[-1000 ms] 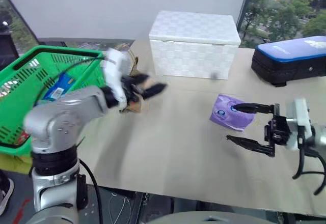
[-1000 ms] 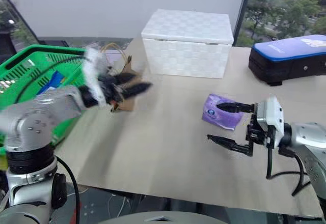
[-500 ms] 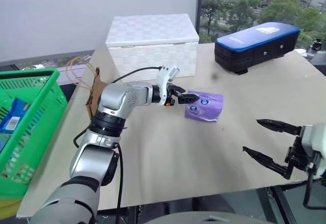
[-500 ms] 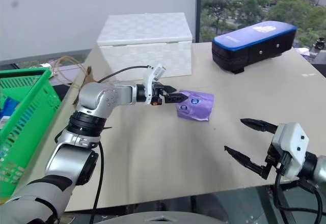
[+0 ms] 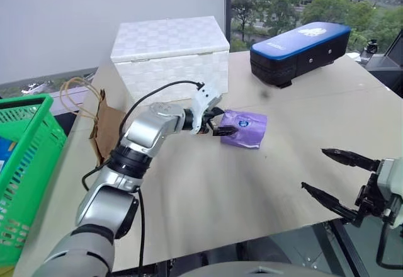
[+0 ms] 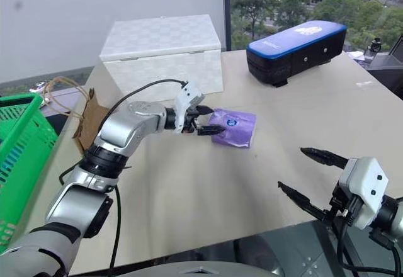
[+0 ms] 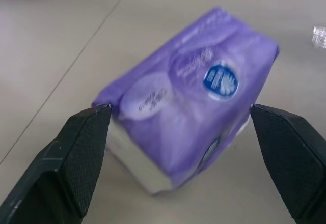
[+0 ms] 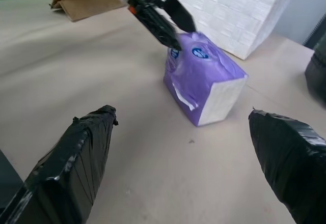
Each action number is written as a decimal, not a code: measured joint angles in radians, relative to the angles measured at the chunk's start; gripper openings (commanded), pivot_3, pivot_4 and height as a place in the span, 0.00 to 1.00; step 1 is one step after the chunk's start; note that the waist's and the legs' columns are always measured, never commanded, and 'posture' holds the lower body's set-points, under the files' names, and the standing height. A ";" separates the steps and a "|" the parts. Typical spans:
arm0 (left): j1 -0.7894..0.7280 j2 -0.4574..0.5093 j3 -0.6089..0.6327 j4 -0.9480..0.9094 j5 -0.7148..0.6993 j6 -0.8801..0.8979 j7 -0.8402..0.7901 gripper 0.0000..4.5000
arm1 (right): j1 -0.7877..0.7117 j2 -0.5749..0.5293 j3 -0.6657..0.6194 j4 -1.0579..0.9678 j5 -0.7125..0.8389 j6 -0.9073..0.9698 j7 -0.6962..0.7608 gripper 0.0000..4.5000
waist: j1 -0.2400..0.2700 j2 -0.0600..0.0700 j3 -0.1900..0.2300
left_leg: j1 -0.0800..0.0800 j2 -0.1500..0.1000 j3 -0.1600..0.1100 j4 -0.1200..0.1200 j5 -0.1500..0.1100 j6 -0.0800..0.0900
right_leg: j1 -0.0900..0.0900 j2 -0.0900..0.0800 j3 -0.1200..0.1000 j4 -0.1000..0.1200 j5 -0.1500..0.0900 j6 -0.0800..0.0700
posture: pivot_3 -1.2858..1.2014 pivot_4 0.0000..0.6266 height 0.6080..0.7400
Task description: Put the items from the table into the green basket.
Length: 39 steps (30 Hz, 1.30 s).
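A purple packet (image 5: pixel 247 130) lies on the beige table (image 5: pixel 208 195), in front of the white box. My left gripper (image 5: pixel 221 121) is open at the packet's near end. In the left wrist view its two fingertips (image 7: pixel 97 127) stand at the packet's (image 7: pixel 188 112) two sides, and I cannot tell whether they touch it. My right gripper (image 5: pixel 315 169) hangs open and empty over the table's front right edge, well apart from the packet (image 8: pixel 204 84). A brown paper bag (image 5: pixel 106 126) with string handles lies at the table's left edge. The green basket (image 5: pixel 39 141) stands to the left, beyond the table.
A big white woven box (image 5: pixel 170 50) stands at the back of the table, just behind the left gripper. A long black case with a blue top (image 5: pixel 299 44) sits at the back right. The left arm's cable arcs above the table near the box.
The camera has swung to the right. My left arm has swept from the basket and bag over to the purple packet and sunk to it. My right gripper has drawn back from the packet.
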 measured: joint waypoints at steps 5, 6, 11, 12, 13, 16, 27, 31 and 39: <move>0.010 -0.065 -0.044 0.094 0.107 -0.143 0.005 1.00 | -0.034 -0.008 0.010 0.001 0.000 0.000 -0.013 1.00 | -0.002 0.000 0.000 | -0.001 -0.003 0.000 0.000 0.000 0.001 | 0.000 -0.001 0.003 0.000 0.000 0.002 | 0.40 0.05 1.00; 0.010 -0.092 -0.045 0.122 0.121 -0.162 0.015 1.00 | -0.040 -0.011 0.011 0.002 0.000 0.001 -0.013 1.00 | -0.002 -0.001 0.000 | -0.001 -0.003 0.000 0.000 0.000 0.001 | 0.000 -0.001 0.003 0.000 0.000 0.002 | 0.40 0.05 1.00; 0.010 -0.171 -0.044 0.234 0.167 -0.232 0.033 0.71 | -0.042 -0.014 0.014 0.002 0.000 0.010 -0.014 1.00 | -0.007 -0.001 0.001 | -0.002 -0.003 0.000 0.000 -0.002 0.003 | 0.000 0.000 0.006 -0.001 -0.001 0.004 | 0.39 0.06 1.00; 0.010 -0.178 -0.043 0.243 0.171 -0.239 0.030 0.61 | -0.041 -0.014 0.013 0.002 0.000 0.014 -0.015 1.00 | -0.008 -0.001 0.001 | -0.002 -0.002 0.000 0.000 -0.002 0.003 | 0.000 0.001 0.006 -0.001 -0.001 0.004 | 0.39 0.06 1.00; 0.010 -0.183 -0.042 0.250 0.174 -0.242 0.028 0.47 | -0.039 -0.014 0.012 0.002 0.001 0.015 -0.015 1.00 | -0.007 -0.001 0.001 | -0.002 -0.002 0.000 0.000 -0.002 0.003 | 0.000 0.001 0.006 -0.001 -0.001 0.004 | 0.39 0.06 1.00; 0.010 -0.185 -0.031 0.259 0.176 -0.258 0.019 0.16 | -0.031 -0.014 0.006 0.001 0.001 0.017 -0.016 1.00 | -0.007 -0.001 0.002 | -0.002 -0.002 0.000 0.000 -0.002 0.003 | 0.000 0.000 0.006 -0.001 -0.001 0.004 | 0.39 0.06 1.00; 0.082 -0.179 0.098 0.189 0.122 -0.273 -0.013 0.01 | -0.044 -0.014 0.007 0.001 0.000 0.018 -0.026 1.00 | -0.009 -0.001 0.002 | -0.002 -0.002 0.001 0.000 -0.002 0.003 | 0.000 0.000 0.007 0.000 -0.002 0.005 | 0.40 0.05 1.00; 0.123 -0.094 0.154 0.058 0.071 -0.214 -0.060 0.29 | -0.050 -0.015 0.009 0.004 -0.001 0.018 -0.025 1.00 | -0.008 -0.001 0.002 | -0.002 -0.001 0.000 0.000 -0.002 0.003 | 0.000 0.000 0.007 0.000 -0.002 0.005 | 0.41 0.05 1.00; 0.116 0.039 0.128 -0.071 0.073 -0.244 -0.199 0.99 | -0.089 -0.020 0.032 0.017 -0.001 0.018 -0.019 1.00 | 0.003 0.000 0.002 | -0.002 -0.003 0.000 0.000 -0.002 0.003 | 0.000 -0.001 0.006 0.000 -0.002 0.005 | 0.42 0.05 1.00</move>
